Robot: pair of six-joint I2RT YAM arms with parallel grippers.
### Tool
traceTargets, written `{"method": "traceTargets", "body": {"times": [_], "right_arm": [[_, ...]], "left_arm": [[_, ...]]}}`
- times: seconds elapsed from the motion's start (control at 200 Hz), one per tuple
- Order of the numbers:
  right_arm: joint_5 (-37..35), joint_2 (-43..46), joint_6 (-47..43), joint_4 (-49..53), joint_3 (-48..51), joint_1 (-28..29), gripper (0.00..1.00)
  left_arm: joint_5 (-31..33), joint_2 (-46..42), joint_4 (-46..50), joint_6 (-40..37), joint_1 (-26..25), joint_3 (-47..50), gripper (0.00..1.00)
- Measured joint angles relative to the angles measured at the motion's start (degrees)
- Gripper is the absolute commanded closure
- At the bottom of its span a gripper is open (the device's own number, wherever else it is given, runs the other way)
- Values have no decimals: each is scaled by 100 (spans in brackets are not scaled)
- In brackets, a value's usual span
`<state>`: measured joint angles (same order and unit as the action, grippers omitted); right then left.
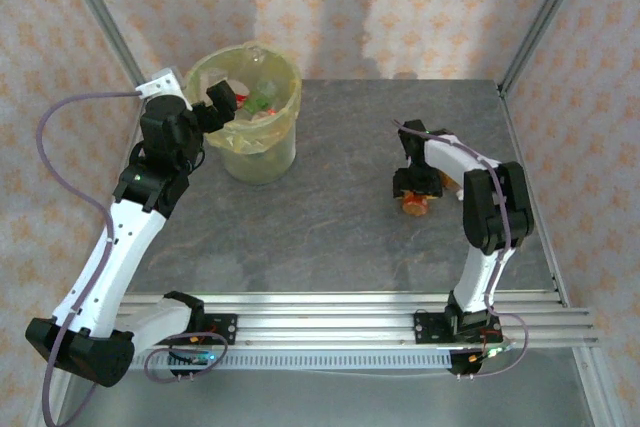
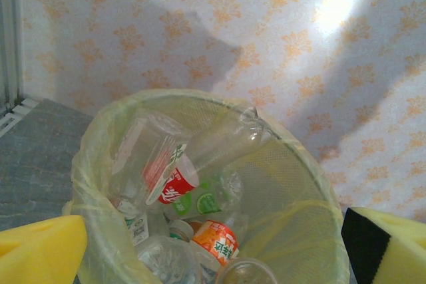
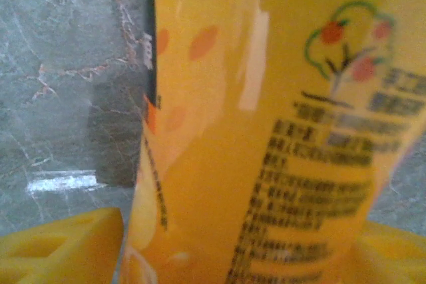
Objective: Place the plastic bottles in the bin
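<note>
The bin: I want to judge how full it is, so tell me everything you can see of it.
The bin is a round, bucket-shaped tub lined with a translucent yellow-green plastic bag folded over its rim. It stands upright on the grey table, far left. Clear bottles with red, green and orange labels pile inside, one's neck reaching the rim. The open left gripper hovers at its edge.

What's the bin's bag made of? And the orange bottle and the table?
Bag: thin yellow-green plastic probably; crinkled, bottles show through.
Orange bottle: likely plastic under a glossy printed label.
Table: grey, veined like stone, maybe only a print.
</note>
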<state>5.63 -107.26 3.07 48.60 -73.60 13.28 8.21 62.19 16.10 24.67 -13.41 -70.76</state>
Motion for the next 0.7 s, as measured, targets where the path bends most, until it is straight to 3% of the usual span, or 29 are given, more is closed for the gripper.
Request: {"method": "traceTargets", "body": {"times": [0.325, 0.5, 0.701], "right_arm": [[-66, -90, 44, -136, -109, 273, 61], [-83, 190, 44, -326, -72, 730, 63], [-66, 1443, 15, -774, -22, 1360, 63]], "left_arm": [[0, 0, 2, 87, 0, 0, 0], [-28, 9, 37, 142, 0, -13, 0], [-245, 61, 129, 210, 0, -120, 0]]}}
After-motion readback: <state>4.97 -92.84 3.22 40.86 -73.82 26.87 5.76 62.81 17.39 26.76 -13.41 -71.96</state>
